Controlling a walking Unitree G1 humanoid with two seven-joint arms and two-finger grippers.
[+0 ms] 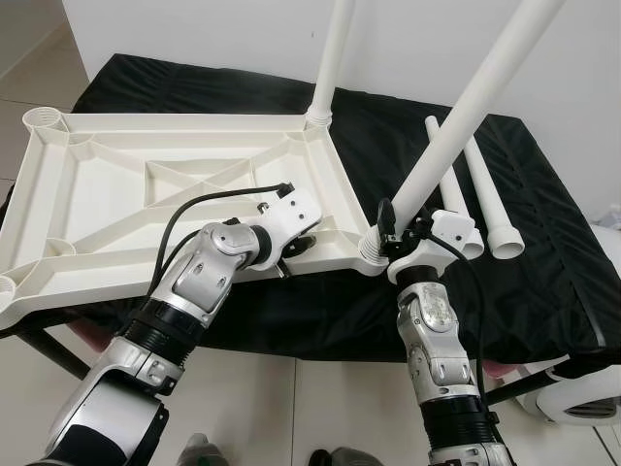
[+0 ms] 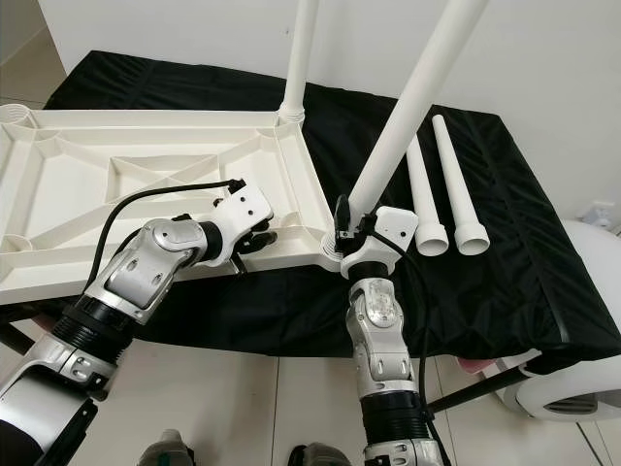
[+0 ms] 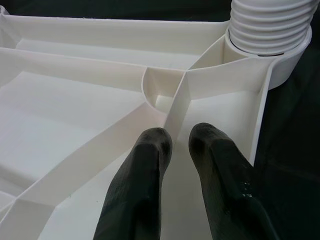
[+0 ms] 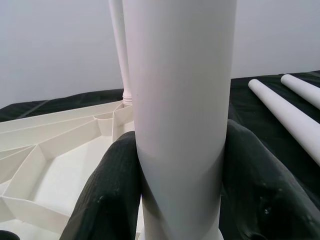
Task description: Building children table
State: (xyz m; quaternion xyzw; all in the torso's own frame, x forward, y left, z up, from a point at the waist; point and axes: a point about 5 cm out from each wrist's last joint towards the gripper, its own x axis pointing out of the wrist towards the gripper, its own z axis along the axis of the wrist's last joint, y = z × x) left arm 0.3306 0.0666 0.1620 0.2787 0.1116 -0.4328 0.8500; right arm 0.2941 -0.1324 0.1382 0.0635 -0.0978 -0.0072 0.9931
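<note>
1. A black-draped table stands against a white wall, above pale floor tiles.
2. The right gripper clamps a slanting white leg at the upturned tabletop's near corner socket.
3. The left gripper, fingers nearly together, hovers empty over the tabletop beside it.
4. One leg stands fitted at the far corner; two spare legs lie alongside.

White tabletop lies upside down, two legs socketed, two loose beside.

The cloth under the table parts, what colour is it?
Black cloth, clearest in the right eye view.
</note>
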